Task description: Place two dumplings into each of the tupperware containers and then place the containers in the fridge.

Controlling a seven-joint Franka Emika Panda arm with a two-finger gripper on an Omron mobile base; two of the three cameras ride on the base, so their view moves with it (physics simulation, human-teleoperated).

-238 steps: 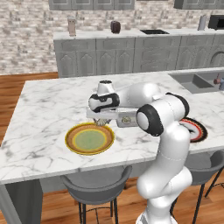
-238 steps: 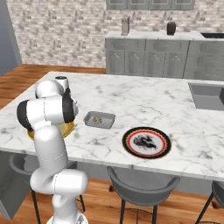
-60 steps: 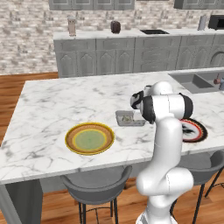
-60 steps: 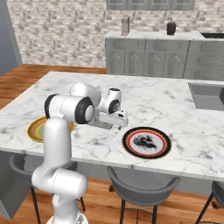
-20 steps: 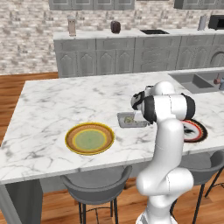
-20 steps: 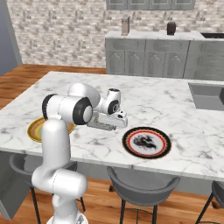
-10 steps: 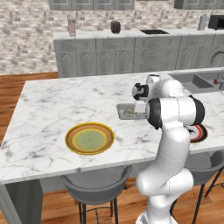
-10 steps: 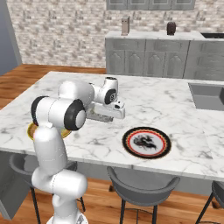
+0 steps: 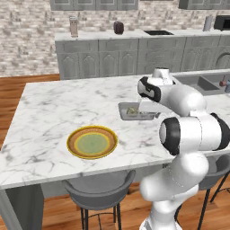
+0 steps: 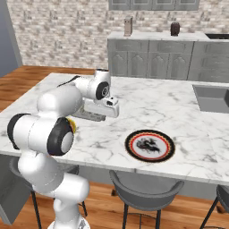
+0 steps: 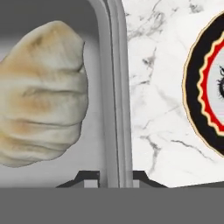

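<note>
My gripper (image 11: 114, 178) is shut on the right rim of a grey tupperware container (image 11: 114, 87), one fingertip on each side of the wall. A pale crimped dumpling (image 11: 41, 94) lies inside it, close to the held rim. In the left base view the container (image 9: 130, 112) sits at the end of my gripper (image 9: 152, 108), slightly above the marble counter, with dumplings (image 9: 132, 109) in it. In the right base view the container (image 10: 89, 115) hangs under my hand (image 10: 106, 106). The fridge is out of view.
A round yellow-orange plate (image 9: 92, 143) lies on the island near its front edge. A black-and-red rimmed plate (image 10: 150, 146) lies to the right of the container, also seen as the plate (image 11: 208, 87) in the hand view. A sink (image 10: 214, 97) is set in the far right. Stools stand below the front edge.
The container has risen off the counter in my grip and moved slightly away from the front edge. My arm has swung upward and turned with it.
</note>
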